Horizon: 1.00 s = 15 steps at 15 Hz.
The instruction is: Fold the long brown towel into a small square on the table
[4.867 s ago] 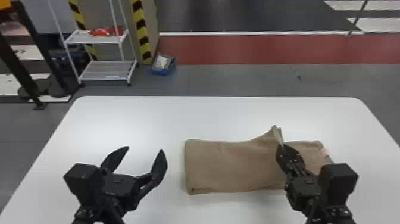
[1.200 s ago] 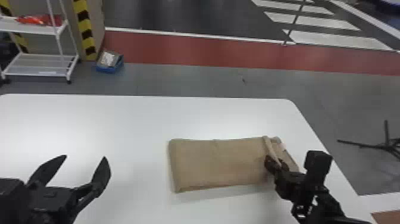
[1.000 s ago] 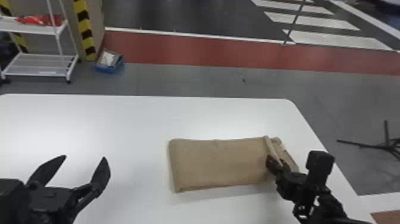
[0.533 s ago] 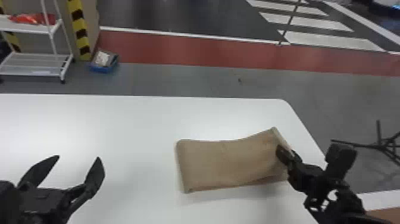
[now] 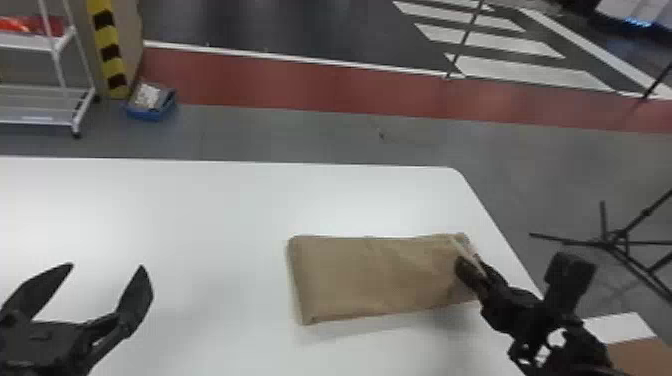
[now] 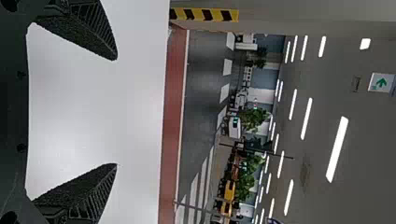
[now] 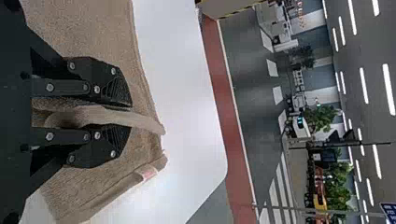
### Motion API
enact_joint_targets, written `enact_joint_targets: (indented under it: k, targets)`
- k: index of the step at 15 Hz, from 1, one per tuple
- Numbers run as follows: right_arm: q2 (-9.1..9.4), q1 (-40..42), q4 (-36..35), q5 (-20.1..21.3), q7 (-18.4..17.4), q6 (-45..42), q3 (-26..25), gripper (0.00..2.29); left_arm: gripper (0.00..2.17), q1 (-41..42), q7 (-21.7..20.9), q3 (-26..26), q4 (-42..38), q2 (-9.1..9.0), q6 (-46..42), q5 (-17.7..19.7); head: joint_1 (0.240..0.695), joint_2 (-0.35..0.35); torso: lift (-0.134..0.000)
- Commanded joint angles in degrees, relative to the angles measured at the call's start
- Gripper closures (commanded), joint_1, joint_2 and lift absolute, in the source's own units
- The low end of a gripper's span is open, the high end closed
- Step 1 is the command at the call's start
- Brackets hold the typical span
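long brown cloth towel (image 5: pixel 375 275), folded into flat rectangle, lying on white table (image 5: pixel 210 210), right-end fold pinched up.

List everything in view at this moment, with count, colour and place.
towel: one, brown, folded on the table's right part
table: one, white, before the robot
rack: one, white, beyond the table, far left
bright item: count unclear, red-orange, on the rack
striped post: one, yellow and black, beside the rack
tray: one, blue, on the floor near the post
stand: one, black, right of the table
floor strip: one, red, beyond the table
ceiling lights: several, white, overhead
left gripper: one, black, above the table's left part
right gripper: one, black, pinching a towel fold
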Motion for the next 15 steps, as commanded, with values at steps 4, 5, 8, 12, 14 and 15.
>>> enact_joint_targets:
  k: [4, 5, 8, 12, 14, 15]
  targets:
    - [0.21, 1.57, 0.36, -0.79, 2.74, -0.82, -3.95, 0.04, 0.06, -0.15, 0.0, -0.12, 0.44, -0.15, 0.0, -0.25, 0.695, -0.324, -0.111]
    - [0.47, 2.19, 0.36, -0.79, 3.44, -0.99, -4.39, 0.04, 0.06, -0.15, 0.0, -0.12, 0.53, -0.15, 0.0, -0.16, 0.695, -0.33, -0.111]
    - [1.7, 4.47, 0.44, -0.79, 4.76, -6.09, -4.39, 0.06, 0.06, 0.03, 0.0, 0.05, 0.7, -0.15, 0.0, -0.07, 0.695, -0.34, -0.111]
    - [1.88, 4.74, 3.17, 0.44, 5.38, -10.49, -2.55, 0.06, 0.06, 0.03, 0.0, 0.05, 0.96, -0.15, -0.17, -0.07, 0.695, -0.341, -0.111]
    - [1.88, 4.91, 4.22, 1.76, 5.38, -11.72, -0.35, 0.06, 0.06, 0.12, -0.09, 0.05, 0.88, -0.15, -0.17, -0.07, 0.695, -0.33, -0.111]
    - [1.88, 5.27, 4.22, 1.85, 5.38, -12.07, 0.62, 0.07, 0.06, 0.29, -0.09, 0.14, 0.88, -0.15, -0.53, -0.07, 0.695, -0.323, -0.111]
